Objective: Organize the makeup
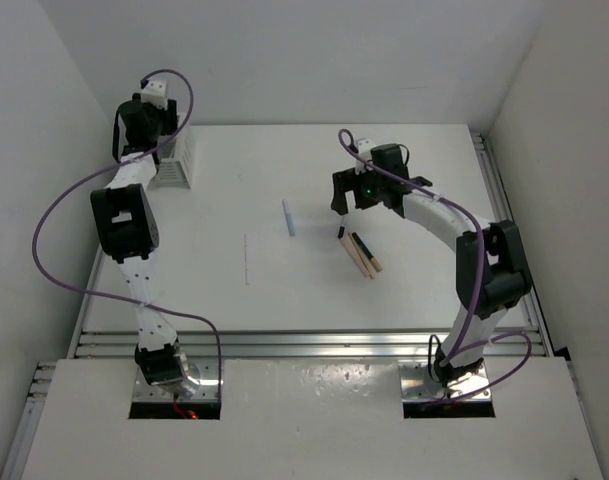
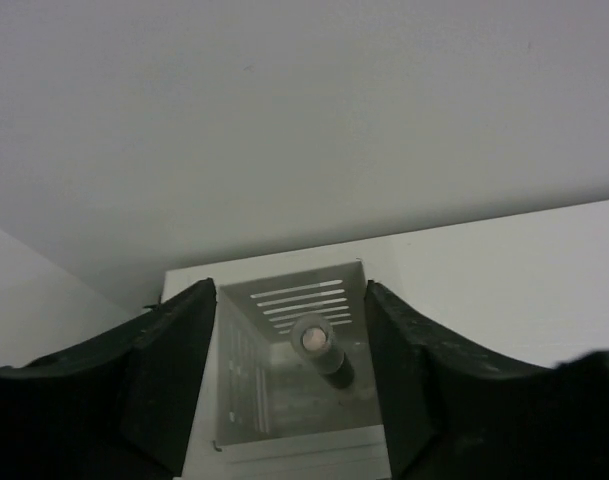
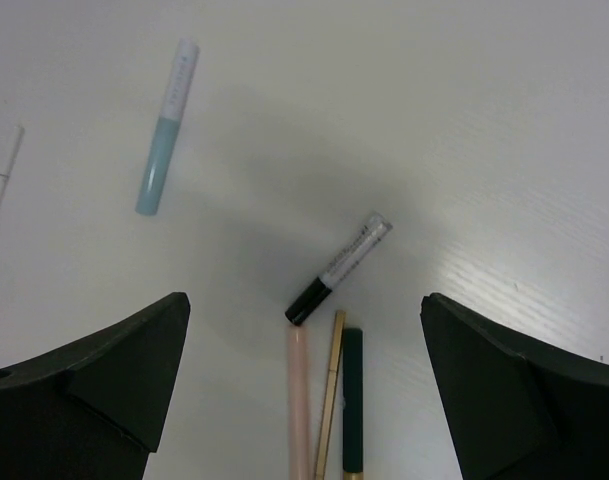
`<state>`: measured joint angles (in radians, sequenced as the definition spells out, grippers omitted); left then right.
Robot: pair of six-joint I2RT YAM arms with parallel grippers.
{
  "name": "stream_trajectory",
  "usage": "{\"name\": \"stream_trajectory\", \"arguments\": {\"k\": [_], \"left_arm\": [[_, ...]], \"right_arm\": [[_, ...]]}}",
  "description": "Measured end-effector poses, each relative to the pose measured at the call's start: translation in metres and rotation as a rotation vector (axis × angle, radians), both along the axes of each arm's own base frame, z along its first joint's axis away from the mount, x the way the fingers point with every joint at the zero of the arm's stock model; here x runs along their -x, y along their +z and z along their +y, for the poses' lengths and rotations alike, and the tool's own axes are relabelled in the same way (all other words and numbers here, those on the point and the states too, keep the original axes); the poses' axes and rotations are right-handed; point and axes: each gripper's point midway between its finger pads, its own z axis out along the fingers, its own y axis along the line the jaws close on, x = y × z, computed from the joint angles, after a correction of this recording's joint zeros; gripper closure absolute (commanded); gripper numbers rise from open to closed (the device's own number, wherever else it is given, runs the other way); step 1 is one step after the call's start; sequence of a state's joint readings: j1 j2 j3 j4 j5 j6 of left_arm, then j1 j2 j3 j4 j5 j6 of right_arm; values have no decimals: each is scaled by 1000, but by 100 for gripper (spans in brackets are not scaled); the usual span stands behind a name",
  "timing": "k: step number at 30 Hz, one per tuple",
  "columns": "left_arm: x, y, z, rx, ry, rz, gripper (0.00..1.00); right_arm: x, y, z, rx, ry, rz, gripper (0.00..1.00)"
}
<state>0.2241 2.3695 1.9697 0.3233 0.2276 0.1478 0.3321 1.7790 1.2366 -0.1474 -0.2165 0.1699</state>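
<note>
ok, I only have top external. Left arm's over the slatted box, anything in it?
Observer: Yes, left wrist shows one dark stick inside the white slatted box, pale round end up.
Operator: Holding anything on that side?
Observer: No, left gripper is open and empty.
Operator: How many sticks on the right?
Observer: Four by the open right gripper: clear-and-black tube, peach-pink stick, thin gold stick, dark green stick.
</note>
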Motion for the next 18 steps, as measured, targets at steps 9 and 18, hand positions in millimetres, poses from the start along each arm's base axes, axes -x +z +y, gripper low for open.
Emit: {"name": "stream_trajectory", "arguments": {"k": [9, 18], "left_arm": [[17, 24, 0, -2, 4, 38, 28], [113, 95, -81, -132, -133, 152, 43]], "right_arm": [[35, -23, -43, 184, -65, 200, 51], [89, -70, -67, 259, -103, 398, 36]]}}
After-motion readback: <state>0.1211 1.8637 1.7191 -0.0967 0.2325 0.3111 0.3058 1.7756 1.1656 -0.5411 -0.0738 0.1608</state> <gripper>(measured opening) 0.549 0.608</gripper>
